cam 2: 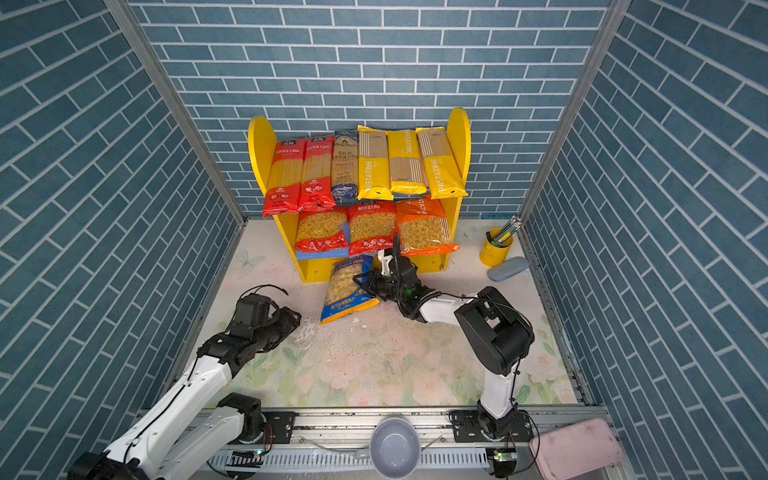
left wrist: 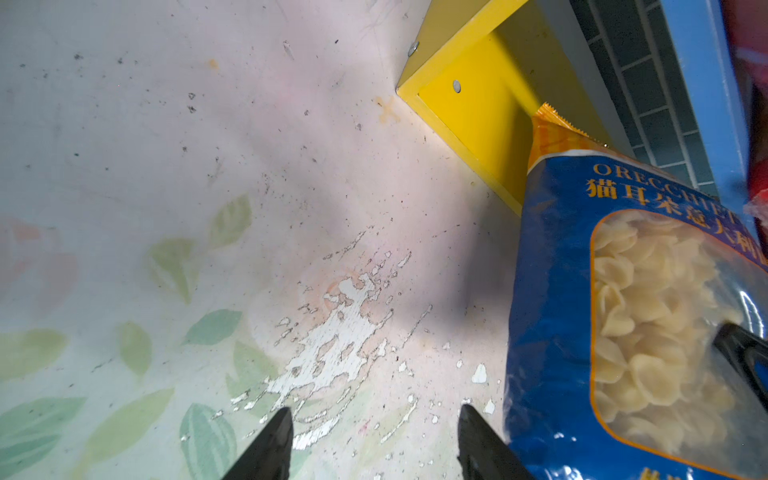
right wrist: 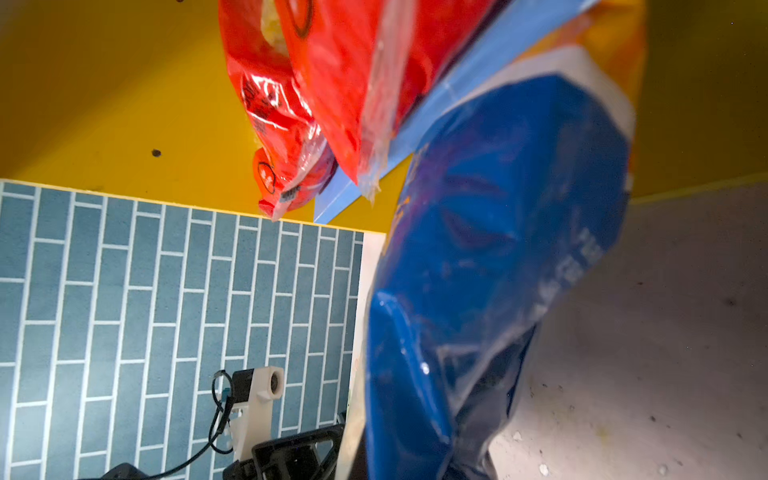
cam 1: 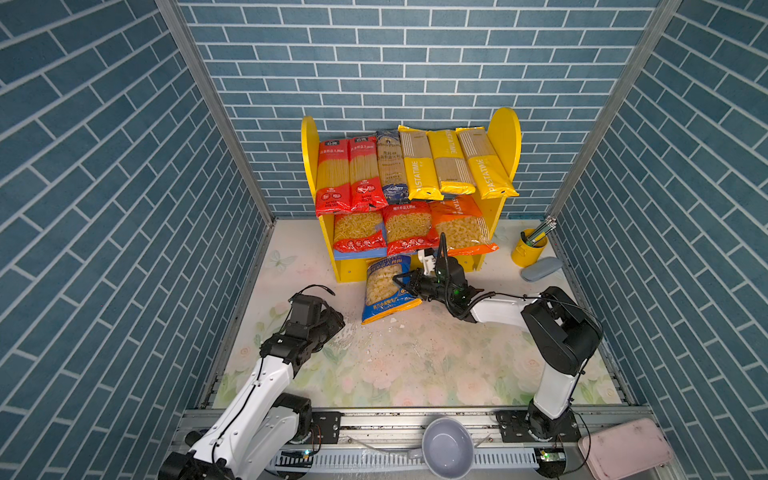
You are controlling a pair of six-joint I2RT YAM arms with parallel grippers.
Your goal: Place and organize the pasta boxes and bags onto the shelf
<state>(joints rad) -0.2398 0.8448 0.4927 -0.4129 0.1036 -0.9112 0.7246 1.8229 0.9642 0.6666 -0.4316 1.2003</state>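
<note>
Centrally, against a blue brick-pattern back wall, stands the shelf with yellow round-topped side panels. Across the upper tier, six long spaghetti packs leaning side by side: two red spaghetti packs, one dark-blue spaghetti pack, three yellow Pastatime packs. On the lower tier, two red short-pasta bags and one orange short-pasta bag, each with a clear window, bottoms hanging over the blue board's front edge.

In front of the shelf, on the floral table mat, a blue orecchiette bag tilted with its top resting against the yellow base strip and its bottom edge on the mat. Clamped on the bag's right edge, the right gripper, fingers fully closed on the plastic. In the right wrist view, blue plastic right of centre, blurred, probably the bag's back.

Lower left, the left gripper hovering over worn, flaked mat just beside the bag, fingers parted about halfway, nothing between them.

At far right, a yellow pen cup and a grey case. At the front rail, a grey bowl and a pink tray.
</note>
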